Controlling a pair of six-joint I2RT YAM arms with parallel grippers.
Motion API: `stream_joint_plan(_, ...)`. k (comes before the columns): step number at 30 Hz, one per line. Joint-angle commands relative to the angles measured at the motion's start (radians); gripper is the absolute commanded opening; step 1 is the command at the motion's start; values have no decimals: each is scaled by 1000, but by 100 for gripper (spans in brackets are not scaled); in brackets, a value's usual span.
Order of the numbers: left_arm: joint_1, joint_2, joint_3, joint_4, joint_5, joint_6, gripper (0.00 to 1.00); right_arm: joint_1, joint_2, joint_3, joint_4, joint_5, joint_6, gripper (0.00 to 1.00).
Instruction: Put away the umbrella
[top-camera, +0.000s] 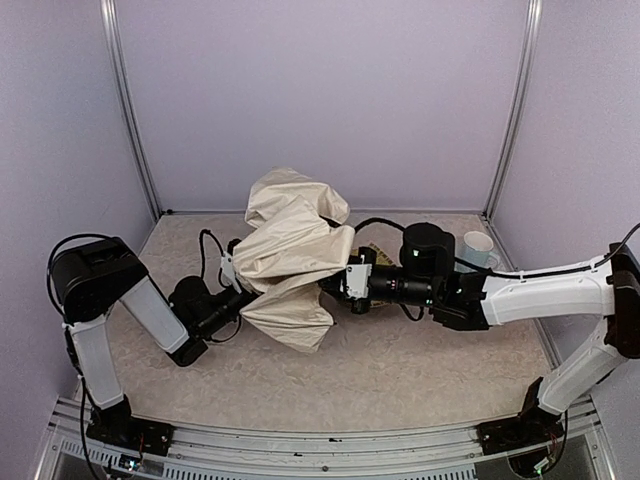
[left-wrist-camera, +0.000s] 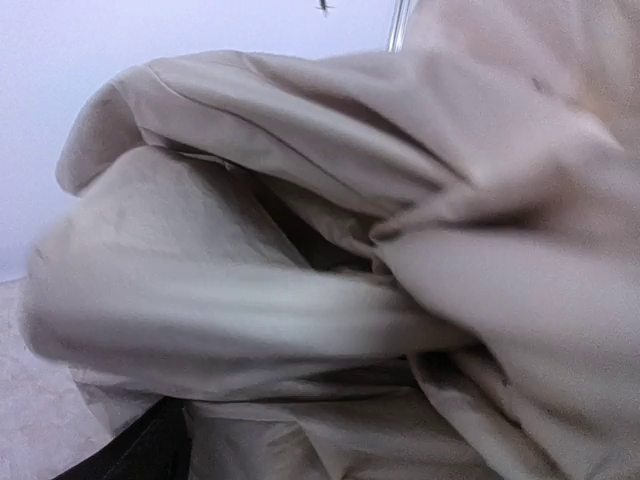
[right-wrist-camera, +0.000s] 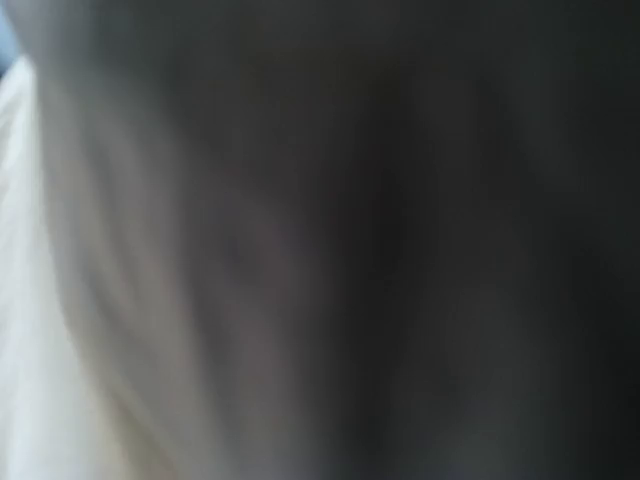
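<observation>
The umbrella (top-camera: 290, 255) is held up half-collapsed above the middle of the table, a rumpled heap of cream-beige fabric with its shaft and ribs hidden. From the left, my left gripper (top-camera: 232, 297) pushes into the cloth, and its fingertips are buried under it. Folds of the umbrella (left-wrist-camera: 350, 250) fill most of the left wrist view, with wall and table at the left and a dark edge at the bottom left corner. My right gripper (top-camera: 350, 280) reaches in from the right, its tips under the fabric's edge. The right wrist view is a dark blur with pale cloth at its left side.
A white cup (top-camera: 478, 247) stands at the back right, beside the right arm. A yellowish patterned thing (top-camera: 380, 252) peeks out behind the right wrist. Walls and metal posts close in the beige table (top-camera: 400, 370) on three sides.
</observation>
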Motion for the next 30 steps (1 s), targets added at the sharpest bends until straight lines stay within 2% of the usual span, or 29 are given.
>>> stream_joint_plan(1, 27, -51, -88, 54, 104, -258, 96, 30, 30, -86, 0, 32, -12, 0)
stream_joint_plan(3, 28, -84, -171, 38, 73, -301, 99, 31, 55, -123, 38, 25, 13, 0)
stream_joint_plan(5, 34, -120, -225, -53, -5, -348, 99, 38, 90, -144, 75, 6, 33, 0)
stream_joint_plan(8, 49, -193, -248, -280, -138, -403, 99, 48, 160, -141, 77, 9, 63, 0)
stream_joint_plan(11, 53, -277, -281, -368, -274, -441, 99, 57, 234, -147, 71, 10, 89, 0)
stream_joint_plan(15, 80, -369, -265, -607, -457, -504, 99, 78, 292, -157, 46, 20, 131, 0)
stream_joint_plan(19, 82, -460, -284, -631, -484, -504, 99, 82, 309, -152, -16, -2, 196, 0)
stream_joint_plan(22, 54, -547, -288, -627, -486, -432, 99, 77, 323, -125, -114, -42, 258, 0)
stream_joint_plan(26, -43, -694, -280, -625, -520, -244, 97, 46, 362, -61, -253, -120, 338, 0)
stream_joint_plan(28, -117, -792, -267, -642, -535, -96, 93, 26, 381, -42, -299, -174, 368, 0)
stream_joint_plan(30, -191, -875, -248, -722, -513, 33, 84, 1, 402, -20, -339, -224, 401, 0)
